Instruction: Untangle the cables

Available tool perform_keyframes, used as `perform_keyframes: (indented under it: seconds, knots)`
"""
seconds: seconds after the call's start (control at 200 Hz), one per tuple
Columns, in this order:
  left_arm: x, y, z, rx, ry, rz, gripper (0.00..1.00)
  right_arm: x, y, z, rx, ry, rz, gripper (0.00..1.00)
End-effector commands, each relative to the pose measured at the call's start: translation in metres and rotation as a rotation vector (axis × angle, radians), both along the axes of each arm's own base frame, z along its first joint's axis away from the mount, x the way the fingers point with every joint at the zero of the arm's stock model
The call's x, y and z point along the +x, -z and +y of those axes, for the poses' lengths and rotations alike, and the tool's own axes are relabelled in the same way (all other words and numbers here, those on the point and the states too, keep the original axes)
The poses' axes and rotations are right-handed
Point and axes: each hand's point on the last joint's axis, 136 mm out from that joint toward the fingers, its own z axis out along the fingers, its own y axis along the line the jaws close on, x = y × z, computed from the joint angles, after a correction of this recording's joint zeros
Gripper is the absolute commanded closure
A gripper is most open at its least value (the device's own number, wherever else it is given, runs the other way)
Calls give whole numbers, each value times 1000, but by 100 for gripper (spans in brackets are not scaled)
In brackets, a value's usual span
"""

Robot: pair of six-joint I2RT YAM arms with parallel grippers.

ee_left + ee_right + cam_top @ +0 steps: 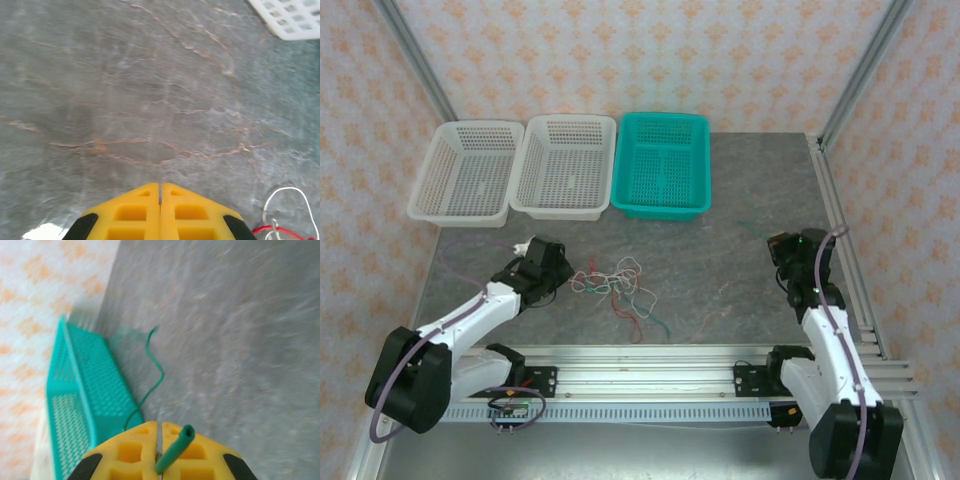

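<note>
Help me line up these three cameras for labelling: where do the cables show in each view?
Top external: the cables lie tangled mid-table, just right of the left gripper.
Left wrist: a white cable loop and a red cable, bottom right corner.
Right wrist: a green cable pinched in the right gripper, bottom centre, trailing toward the teal basket.
Shared landmark: the grey veined table.

White arms (480, 312), black joints (415, 385), purple cables (817, 268), yellow tool fingers (132, 212).
</note>
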Motion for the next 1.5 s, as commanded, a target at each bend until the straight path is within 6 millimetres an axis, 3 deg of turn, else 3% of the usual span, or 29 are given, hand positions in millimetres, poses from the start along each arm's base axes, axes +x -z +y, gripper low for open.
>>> perform_keyframes:
  seconds: [0.0,0.045,0.135,0.21,0.255,0.35,0.49,0.706,0.871,0.946,1.031,1.301,1.396,1.416,1.446,1.471,1.491]
  knots:
    - [17,-13,-24,-32,130,-72,96,17,-40,49,23,-237,-142,100]
    - [20,-18,-27,-21,151,-79,84,17,-40,54,10,-257,-132,100]
    - [25,-33,-25,8,165,-111,45,11,-43,52,-10,-235,-121,100]
    - [27,-54,-21,41,170,-154,19,0,-50,38,-66,-170,-89,100]
    - [28,-69,-16,67,163,-185,12,-8,-58,19,-129,-86,-63,100]
    - [27,-98,-10,100,158,-243,5,-35,-77,-18,-242,95,-32,100]
    - [26,-131,-25,57,228,-335,0,-37,-134,-23,-290,107,-150,100]
    - [14,-167,-69,82,398,-419,0,-4,-212,7,-296,-37,-312,100]
    - [8,-177,-99,21,508,-448,0,45,-241,64,-329,-244,-355,100]
    - [5,-179,-104,12,527,-455,0,71,-239,93,-369,-323,-334,100]
    - [1,-177,-103,16,524,-445,0,105,-220,115,-430,-362,-272,100]
    - [-6,-156,-90,61,488,-365,0,208,-130,156,-519,-392,-112,100]
    - [-6,-149,-92,59,494,-349,0,240,-97,190,-515,-502,-102,100]
    - [-6,-147,-93,57,497,-345,0,245,-91,199,-512,-543,-91,90]
    - [-5,-145,-95,56,507,-338,0,248,-83,206,-515,-578,-46,67]
    - [-5,-142,-98,55,518,-328,0,246,-79,203,-532,-573,12,47]
    - [-5,-140,-99,55,526,-319,0,242,-75,196,-551,-560,63,39]
